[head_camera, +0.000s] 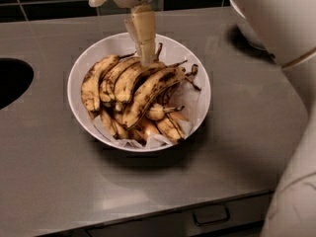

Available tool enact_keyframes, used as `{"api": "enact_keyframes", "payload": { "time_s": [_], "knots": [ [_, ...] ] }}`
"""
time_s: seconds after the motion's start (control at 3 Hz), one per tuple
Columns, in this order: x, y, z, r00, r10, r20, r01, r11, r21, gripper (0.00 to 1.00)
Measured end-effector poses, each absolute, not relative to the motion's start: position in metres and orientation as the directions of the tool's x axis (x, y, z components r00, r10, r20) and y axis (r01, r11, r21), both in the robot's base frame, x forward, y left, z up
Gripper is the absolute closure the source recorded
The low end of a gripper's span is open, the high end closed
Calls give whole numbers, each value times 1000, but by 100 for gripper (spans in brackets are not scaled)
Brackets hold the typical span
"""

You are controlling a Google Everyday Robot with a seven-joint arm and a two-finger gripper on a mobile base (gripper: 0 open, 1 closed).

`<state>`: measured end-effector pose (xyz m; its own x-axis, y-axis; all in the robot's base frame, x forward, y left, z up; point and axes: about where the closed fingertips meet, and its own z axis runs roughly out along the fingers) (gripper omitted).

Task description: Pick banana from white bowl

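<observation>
The wide white bowl [197, 68], lined with white paper, stands in the middle of the grey counter and holds several bananas. The plump yellow-tan banana [93, 85] with light speckling lies at the left of the pile. Slimmer bananas with black streaks [148, 90] lie to its right. My gripper [145, 53] comes down from above at the far middle of the pile. Its tip is at the bananas' stem ends, to the right of the plump banana. It holds nothing, but I cannot tell whether it touches anything.
My white arm [276, 19] fills the right side of the view and covers the back right of the counter [49, 181]. A dark sink opening [10, 80] lies at the left edge. A drawer handle [211, 215] is below the counter's front edge. Dark tiles line the back wall.
</observation>
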<state>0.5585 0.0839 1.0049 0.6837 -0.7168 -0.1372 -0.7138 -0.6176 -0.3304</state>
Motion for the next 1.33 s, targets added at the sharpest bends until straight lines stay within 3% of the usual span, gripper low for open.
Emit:
{"api": "enact_keyframes", "payload": {
  "time_s": [1.0,1.33],
  "knots": [
    [523,84,968,691,-686,-228,-721,-636,-275,0],
    [515,86,961,703,-670,-240,-711,-651,-266,14]
  ]
}}
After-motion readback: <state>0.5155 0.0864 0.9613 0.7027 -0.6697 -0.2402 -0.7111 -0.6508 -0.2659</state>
